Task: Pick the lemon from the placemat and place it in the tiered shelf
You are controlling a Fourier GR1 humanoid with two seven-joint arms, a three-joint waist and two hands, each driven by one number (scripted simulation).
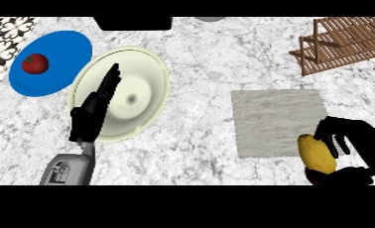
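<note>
The yellow lemon [317, 154] is at the lower right, just past the front right corner of the grey placemat [275, 118]. My right hand [350, 142] is curled round it, fingers over its right side and thumb below. The wooden tiered shelf [338, 43] stands at the far right of the counter, well beyond the hand. My left hand [93, 110] rests open, fingers straight and pointing away, over the left edge of the cream plate [139, 93].
A blue plate [62, 58] at the far left carries a red tomato [34, 64]. A dark object [134, 22] sits at the counter's back edge. Patterned tile [13, 36] shows at the upper left corner.
</note>
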